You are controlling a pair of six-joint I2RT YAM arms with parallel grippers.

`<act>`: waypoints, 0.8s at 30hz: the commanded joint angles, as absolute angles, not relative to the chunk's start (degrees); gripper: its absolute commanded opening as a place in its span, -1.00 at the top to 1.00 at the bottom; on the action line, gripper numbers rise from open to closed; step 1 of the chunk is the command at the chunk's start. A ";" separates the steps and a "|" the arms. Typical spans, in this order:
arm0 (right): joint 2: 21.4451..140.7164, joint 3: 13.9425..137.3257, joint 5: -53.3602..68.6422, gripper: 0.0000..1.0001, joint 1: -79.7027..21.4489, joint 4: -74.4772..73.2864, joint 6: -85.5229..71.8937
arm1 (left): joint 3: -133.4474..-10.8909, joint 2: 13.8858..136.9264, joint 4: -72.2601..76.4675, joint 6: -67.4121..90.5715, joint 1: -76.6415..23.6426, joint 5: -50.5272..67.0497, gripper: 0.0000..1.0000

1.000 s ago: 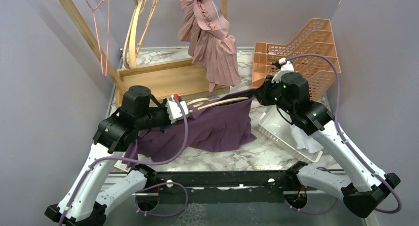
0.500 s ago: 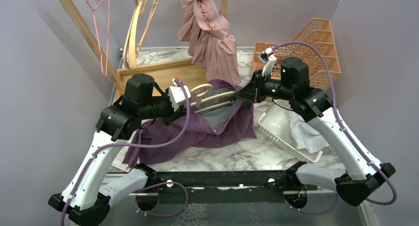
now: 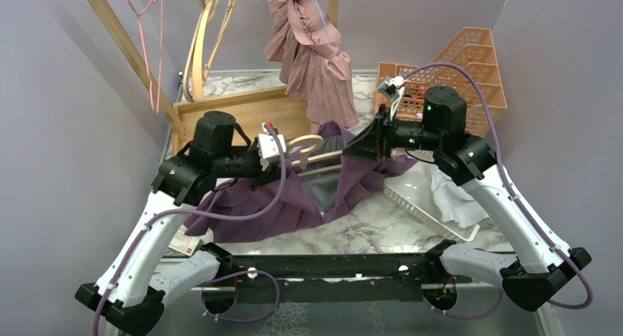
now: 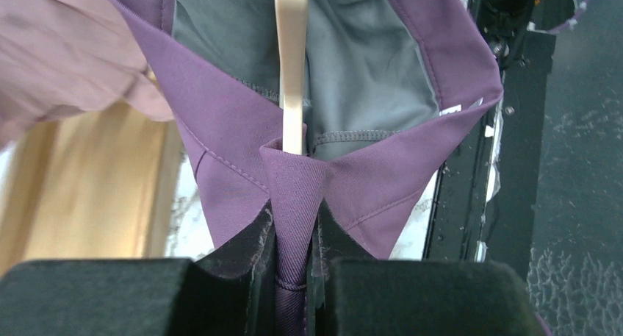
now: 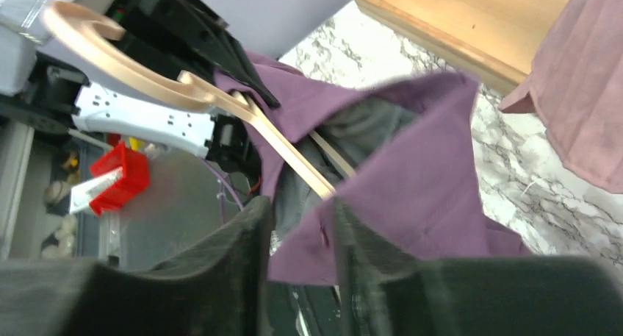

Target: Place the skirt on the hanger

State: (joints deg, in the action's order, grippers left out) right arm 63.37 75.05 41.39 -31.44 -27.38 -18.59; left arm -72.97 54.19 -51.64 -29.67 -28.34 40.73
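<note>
The purple skirt (image 3: 294,192) hangs between both grippers above the marble table, its waist spread open with grey lining showing. A wooden hanger (image 3: 317,151) lies across the open waist, its hook near my left gripper. My left gripper (image 3: 258,159) is shut on a fold of the waistband (image 4: 294,196), with the hanger's arm (image 4: 292,64) running away just past it. My right gripper (image 3: 365,143) holds the other side of the waist; purple cloth (image 5: 411,196) sits between its fingers (image 5: 246,255) and the hanger (image 5: 213,93) reaches toward them.
A pink pleated skirt (image 3: 312,60) hangs on the wooden rack (image 3: 242,112) at the back. A pink wire hanger (image 3: 150,49) and wooden hangers (image 3: 206,42) hang at the left. Orange trays (image 3: 448,75) and a white basket (image 3: 411,200) with white cloth stand at the right.
</note>
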 commanded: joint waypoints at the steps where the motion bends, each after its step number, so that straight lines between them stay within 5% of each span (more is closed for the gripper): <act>1: 62.54 73.37 45.41 0.09 -31.73 -28.25 -0.04 | -66.67 52.69 -41.68 -30.48 -28.48 49.54 1.00; 12: 67.99 71.82 62.77 -0.09 -32.09 -25.06 22.18 | -59.82 50.32 -35.46 -28.45 -28.48 50.02 1.00; 24: 73.79 75.89 52.86 0.01 -38.28 -34.12 31.16 | -61.85 47.93 -35.32 -27.91 -28.48 47.70 1.00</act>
State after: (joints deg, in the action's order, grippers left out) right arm 73.67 73.25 55.90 -37.69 -30.44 27.29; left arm -59.20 50.63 -40.99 -28.27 -28.36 45.63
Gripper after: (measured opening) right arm 0.520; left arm 0.142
